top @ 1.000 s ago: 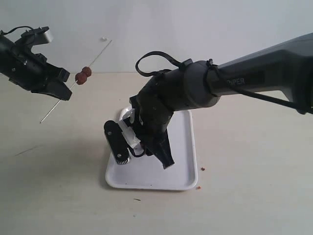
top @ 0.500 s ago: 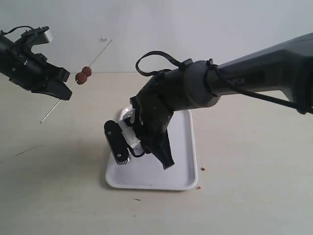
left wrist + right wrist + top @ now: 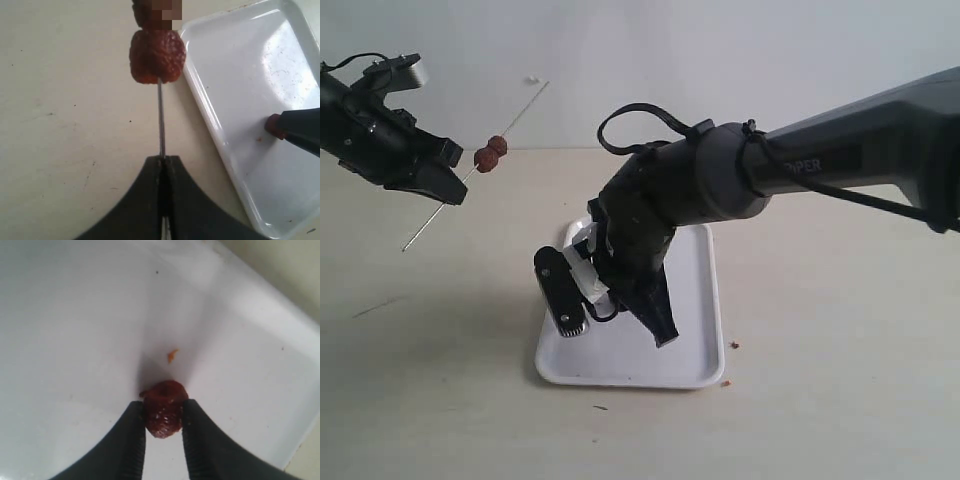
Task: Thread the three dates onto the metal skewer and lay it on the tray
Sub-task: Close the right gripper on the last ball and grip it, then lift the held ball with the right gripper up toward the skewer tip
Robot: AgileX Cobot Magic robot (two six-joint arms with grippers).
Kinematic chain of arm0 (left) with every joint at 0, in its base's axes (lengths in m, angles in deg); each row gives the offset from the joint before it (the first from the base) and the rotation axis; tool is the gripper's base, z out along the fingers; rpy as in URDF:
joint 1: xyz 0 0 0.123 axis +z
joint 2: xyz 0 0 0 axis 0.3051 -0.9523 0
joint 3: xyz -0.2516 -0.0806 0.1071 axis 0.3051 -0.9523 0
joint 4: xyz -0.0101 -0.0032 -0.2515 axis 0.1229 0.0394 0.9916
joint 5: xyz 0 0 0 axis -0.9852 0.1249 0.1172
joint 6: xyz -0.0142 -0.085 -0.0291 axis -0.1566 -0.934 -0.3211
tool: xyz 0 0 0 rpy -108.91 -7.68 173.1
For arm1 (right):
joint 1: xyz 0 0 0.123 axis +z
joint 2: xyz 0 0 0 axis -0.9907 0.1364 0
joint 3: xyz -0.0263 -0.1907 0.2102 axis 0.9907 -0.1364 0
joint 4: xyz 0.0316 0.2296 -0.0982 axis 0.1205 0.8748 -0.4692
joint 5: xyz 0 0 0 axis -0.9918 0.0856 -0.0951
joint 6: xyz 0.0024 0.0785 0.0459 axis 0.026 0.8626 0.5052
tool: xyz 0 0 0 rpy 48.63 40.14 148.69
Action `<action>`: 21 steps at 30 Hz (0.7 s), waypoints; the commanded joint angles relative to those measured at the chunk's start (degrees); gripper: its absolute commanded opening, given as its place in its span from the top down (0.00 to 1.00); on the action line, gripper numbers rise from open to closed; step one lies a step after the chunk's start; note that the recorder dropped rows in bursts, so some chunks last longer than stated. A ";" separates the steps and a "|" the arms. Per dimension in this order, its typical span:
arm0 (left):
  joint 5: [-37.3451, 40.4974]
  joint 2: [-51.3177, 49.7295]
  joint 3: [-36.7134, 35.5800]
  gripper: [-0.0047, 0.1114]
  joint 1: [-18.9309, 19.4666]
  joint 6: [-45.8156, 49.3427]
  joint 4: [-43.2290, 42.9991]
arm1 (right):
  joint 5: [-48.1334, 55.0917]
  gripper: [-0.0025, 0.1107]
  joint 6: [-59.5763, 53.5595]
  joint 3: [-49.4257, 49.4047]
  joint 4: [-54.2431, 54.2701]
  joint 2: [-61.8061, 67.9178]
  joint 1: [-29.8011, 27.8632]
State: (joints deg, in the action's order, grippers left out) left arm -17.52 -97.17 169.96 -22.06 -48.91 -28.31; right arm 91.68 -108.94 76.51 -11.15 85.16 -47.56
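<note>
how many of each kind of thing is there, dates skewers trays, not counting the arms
dates: 3 (two on the skewer, third date on the tray)
metal skewer: 1
tray: 1
total: 5

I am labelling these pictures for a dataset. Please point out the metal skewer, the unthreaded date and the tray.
metal skewer (image 3: pixel 161 120), left wrist view, bare middle of the shaft.
unthreaded date (image 3: pixel 163 410), right wrist view, its wrinkled middle.
tray (image 3: pixel 620 358), exterior view, bare floor near the front rim.
</note>
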 commanded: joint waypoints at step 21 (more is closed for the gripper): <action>-1.17 0.71 0.26 0.96 0.02 0.15 0.72 | -2.90 0.82 7.20 0.01 0.46 -0.03 0.07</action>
State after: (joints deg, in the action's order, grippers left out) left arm -17.97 -97.17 169.96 -22.06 -48.91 -28.31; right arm 90.48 -102.49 76.51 -11.15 85.16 -47.56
